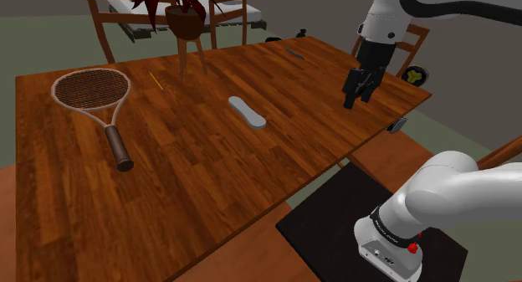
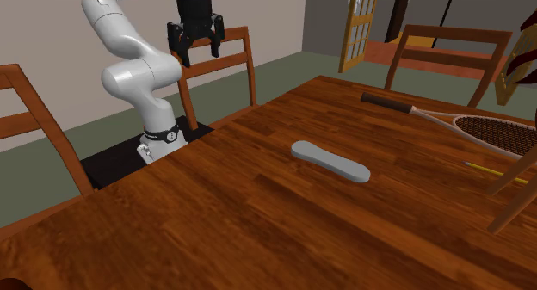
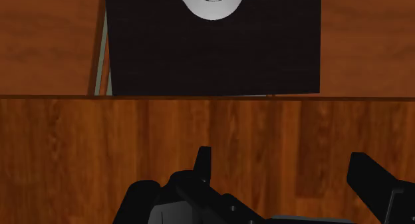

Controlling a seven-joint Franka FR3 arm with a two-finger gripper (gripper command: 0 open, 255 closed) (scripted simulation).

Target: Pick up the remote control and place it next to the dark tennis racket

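My black two-finger pincer (image 1: pixel 358 94) hangs spread and empty above the glossy, brown wooden plank table (image 1: pixel 209 180), close to the edge nearest my stand. In the wrist view its fingers (image 3: pixel 203 161) stand well apart with nothing but grained wood between them. The thing I am after, a slim, flat, pale grey oblong remote control with rounded ends (image 1: pixel 247 111), lies flat near the middle of the table, well apart from my pincer and off toward the shoulder view's left. Its long axis runs on a slant there, from upper left to lower right, so I judge I must travel across, come down over its middle and turn my wrist to close across its narrow width. Farther the same way lies the tennis racket (image 1: pixel 92 92), with a pale rim, dark reddish-brown stringing and a dark cylindrical grip. It is well apart from the remote, its handle slanting roughly as the remote does.
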